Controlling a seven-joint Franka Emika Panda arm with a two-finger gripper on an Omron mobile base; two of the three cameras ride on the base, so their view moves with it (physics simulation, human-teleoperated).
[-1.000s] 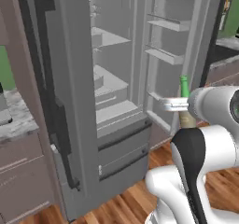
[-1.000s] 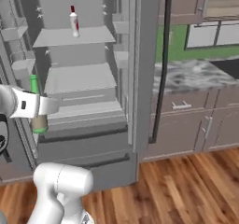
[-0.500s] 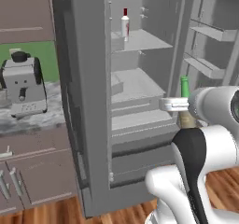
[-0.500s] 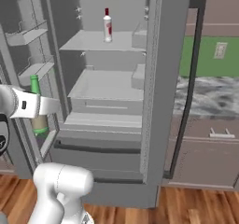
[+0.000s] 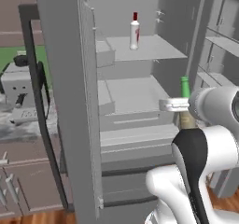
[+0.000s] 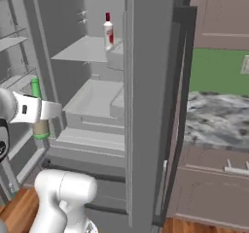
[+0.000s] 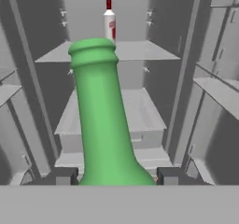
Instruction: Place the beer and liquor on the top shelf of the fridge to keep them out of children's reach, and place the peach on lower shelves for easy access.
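My gripper (image 5: 175, 105) is shut on the beer (image 5: 186, 88), a green bottle held upright in front of the open fridge (image 5: 65, 78). In the right base view the gripper (image 6: 36, 109) clasps the beer (image 6: 35, 88) just above its tan label. Seen from the hand, the beer's green neck (image 7: 102, 120) rises between the fingertips (image 7: 63, 175). The liquor (image 5: 135, 31), white with a red cap, stands on the top shelf (image 5: 154, 50), also seen as liquor (image 6: 108, 31) and liquor (image 7: 109, 22). Lower shelves (image 5: 126, 94) lie bare beneath. The peach is out of view.
An open fridge door with a black bar handle (image 5: 39, 101) stands to my left, and door bins (image 5: 224, 45) to my right. A coffee machine (image 5: 16, 90) sits on the counter. Another open door (image 6: 151, 106) borders a marble counter (image 6: 219, 120) and brown cabinets (image 6: 221, 13).
The base has driven, so both base views shifted and the fridge interior now lies nearer and straight ahead. The beer stays in the shut gripper, held the same way.
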